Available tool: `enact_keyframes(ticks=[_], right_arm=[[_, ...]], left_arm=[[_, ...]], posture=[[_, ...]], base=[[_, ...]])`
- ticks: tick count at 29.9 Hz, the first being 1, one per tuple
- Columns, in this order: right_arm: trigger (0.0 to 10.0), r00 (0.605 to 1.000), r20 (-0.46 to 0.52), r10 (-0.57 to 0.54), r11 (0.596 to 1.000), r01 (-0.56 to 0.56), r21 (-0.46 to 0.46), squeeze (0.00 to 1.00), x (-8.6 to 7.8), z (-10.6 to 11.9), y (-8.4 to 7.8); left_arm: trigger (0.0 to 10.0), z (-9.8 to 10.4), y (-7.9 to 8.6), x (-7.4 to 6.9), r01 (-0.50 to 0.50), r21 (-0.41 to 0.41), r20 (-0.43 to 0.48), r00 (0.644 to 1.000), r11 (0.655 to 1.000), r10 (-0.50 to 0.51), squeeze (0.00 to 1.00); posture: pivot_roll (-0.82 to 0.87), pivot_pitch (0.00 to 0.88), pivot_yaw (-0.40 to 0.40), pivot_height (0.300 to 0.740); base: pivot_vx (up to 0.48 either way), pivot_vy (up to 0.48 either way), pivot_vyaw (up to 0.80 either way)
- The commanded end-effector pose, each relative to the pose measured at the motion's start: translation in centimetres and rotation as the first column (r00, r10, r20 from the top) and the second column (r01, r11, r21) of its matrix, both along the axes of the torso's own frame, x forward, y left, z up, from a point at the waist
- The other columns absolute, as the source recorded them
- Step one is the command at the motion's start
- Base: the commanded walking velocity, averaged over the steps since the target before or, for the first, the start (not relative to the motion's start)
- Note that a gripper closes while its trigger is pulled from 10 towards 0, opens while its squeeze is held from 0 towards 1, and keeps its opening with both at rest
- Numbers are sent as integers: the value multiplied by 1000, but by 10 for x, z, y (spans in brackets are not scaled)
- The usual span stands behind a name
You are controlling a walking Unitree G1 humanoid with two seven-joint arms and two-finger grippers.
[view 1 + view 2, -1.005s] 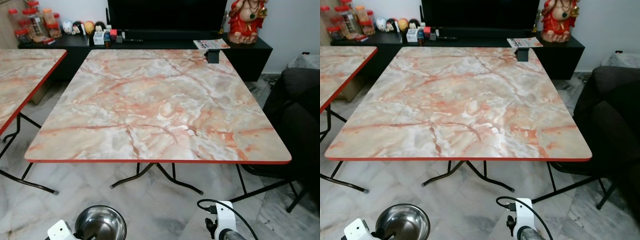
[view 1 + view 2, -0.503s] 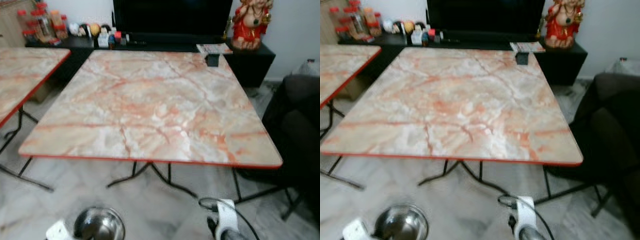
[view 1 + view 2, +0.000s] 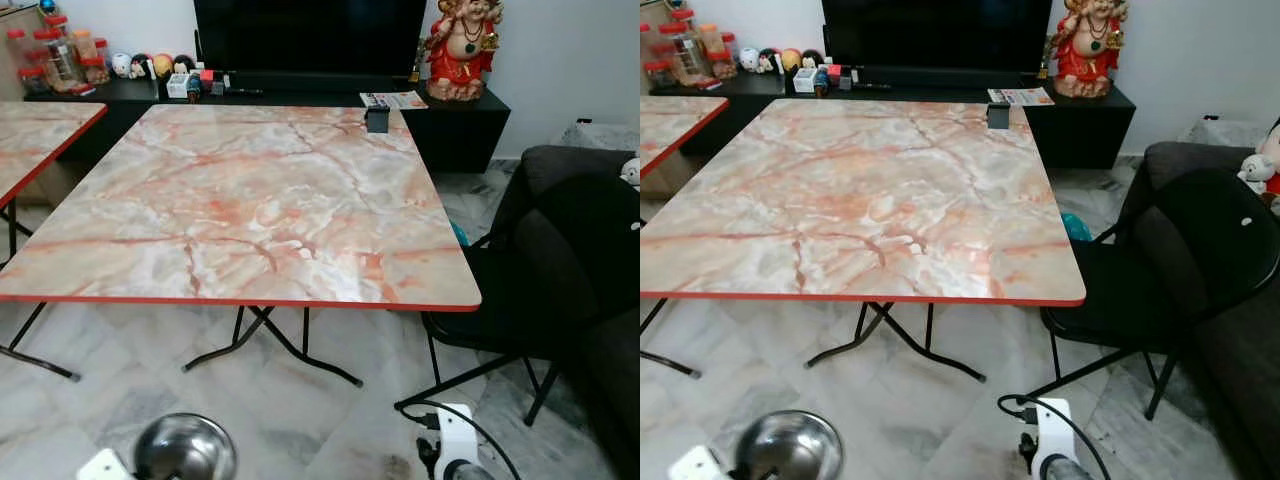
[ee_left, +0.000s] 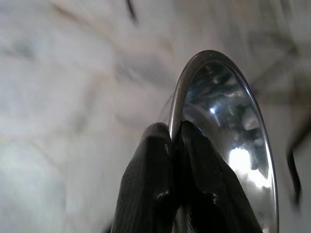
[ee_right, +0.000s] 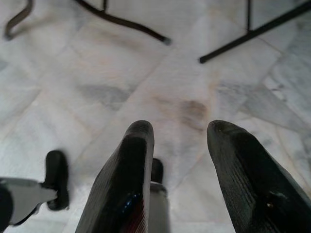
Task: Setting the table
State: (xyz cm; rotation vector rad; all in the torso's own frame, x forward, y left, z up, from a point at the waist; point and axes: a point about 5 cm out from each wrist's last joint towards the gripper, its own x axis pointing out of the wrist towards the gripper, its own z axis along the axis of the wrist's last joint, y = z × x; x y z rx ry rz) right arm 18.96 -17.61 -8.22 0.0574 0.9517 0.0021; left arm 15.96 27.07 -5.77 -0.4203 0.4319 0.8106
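A shiny steel bowl (image 3: 185, 450) hangs low at the bottom left of the head views, above the floor. My left gripper (image 4: 176, 132) is shut on its rim (image 4: 181, 92), one black finger on each side of the metal. The marble-patterned table (image 3: 240, 200) with a red edge stands ahead, its top bare but for a small dark object at the far right corner. My right gripper (image 5: 177, 131) is open over the tiled floor with nothing between its fingers (image 5: 127, 174). The right wrist (image 3: 452, 455) with its black cable sits at the bottom right of the head views.
A black folding chair (image 3: 1160, 270) stands at the table's right side, a dark sofa (image 3: 600, 300) behind it. A second marble table (image 3: 30, 130) is at the left. A TV cabinet (image 3: 300, 95) with jars, a red statue (image 3: 458, 45) and small items runs behind. The table's black legs (image 3: 270, 345) cross underneath.
The whole view has shifted: the table now sits further left and the black chair has come into view on the right. The bowl stays held low at the bottom left.
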Motion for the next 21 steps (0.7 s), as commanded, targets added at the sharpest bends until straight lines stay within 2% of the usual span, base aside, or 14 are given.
enact_keyframes(ticks=[1, 2, 4, 5, 6, 8, 9, 10, 14, 15, 16, 17, 19, 21], right_arm=[[10000, 1000, 13, 11, 1000, -11, -6, 0, 5, 3, 0], [10000, 1000, 13, 22, 1000, -22, -8, 0, 6, 3, 0], [10000, 999, 13, 32, 999, -32, -9, 0, 7, 3, 0], [10000, 999, 13, 38, 999, -38, -9, 0, 8, 4, 1], [10000, 999, 13, 39, 999, -39, -10, 0, 8, 4, 1], [10000, 999, 16, 46, 999, -46, -10, 0, 10, 5, 1], [10000, 999, 16, 46, 999, -46, -10, 0, 10, 5, 1], [10000, 999, 17, 48, 999, -48, -11, 0, 10, 5, 1], [10000, 998, 19, 52, 999, -52, -12, 0, 11, 6, 1], [10000, 998, 18, 55, 998, -55, -13, 0, 11, 6, 1], [10000, 998, 17, 58, 998, -58, -13, 0, 11, 6, 2], [10000, 998, 17, 59, 998, -59, -13, 0, 11, 6, 2], [10000, 998, 17, 59, 998, -59, -13, 0, 12, 6, 2], [10000, 998, 17, 59, 998, -59, -13, 0, 12, 6, 2]], left_arm=[[10000, 13, 15, 4, -81, 58, 72, 994, 995, 76, 0], [10000, 26, 24, 9, -138, 91, 158, 980, 986, 122, 0], [10000, 45, 33, 19, -173, 123, 277, 952, 977, 134, 0], [10000, 64, 37, 27, -191, 157, 369, 922, 969, 122, 0], [10000, 67, 38, 29, -195, 165, 385, 915, 967, 119, 0], [10000, 100, 43, 36, -225, 276, 479, 875, 935, 69, 0], [10000, 100, 43, 36, -225, 276, 479, 875, 935, 69, 0], [10000, 125, 45, 42, -235, 337, 534, 845, 912, 21, 0], [10000, 172, 47, 52, -286, 379, 645, 764, 880, -30, 0], [10000, 190, 47, 55, -302, 397, 677, 734, 867, -54, 0], [10000, 218, 45, 57, -329, 418, 720, 689, 847, -88, 0], [10000, 227, 44, 57, -339, 423, 732, 674, 840, -97, 0], [10000, 245, 40, 60, -342, 424, 763, 633, 838, -127, 0], [10000, 262, 27, 73, -265, 425, 777, 598, 866, -198, 0]], posture=[[33, 0, -50, 732], [45, 0, -59, 732], [53, 0, -64, 732], [61, 0, -68, 732], [61, 0, -68, 732], [62, 0, -70, 732], [62, 0, -70, 732], [67, 0, -73, 732], [75, 0, -76, 732], [76, 0, -77, 732], [75, 0, -75, 732], [75, 0, -75, 732], [75, 0, -76, 732], [85, 0, -80, 732]], base=[[0, 0, 0], [0, 0, 0], [0, 0, 0], [0, 0, 0], [0, 0, 0], [0, 0, 0], [0, 0, 0], [0, 0, 0], [0, 0, 0], [0, 0, 0], [0, 0, 0], [0, 0, 0], [0, 0, 0], [0, 0, 0]])
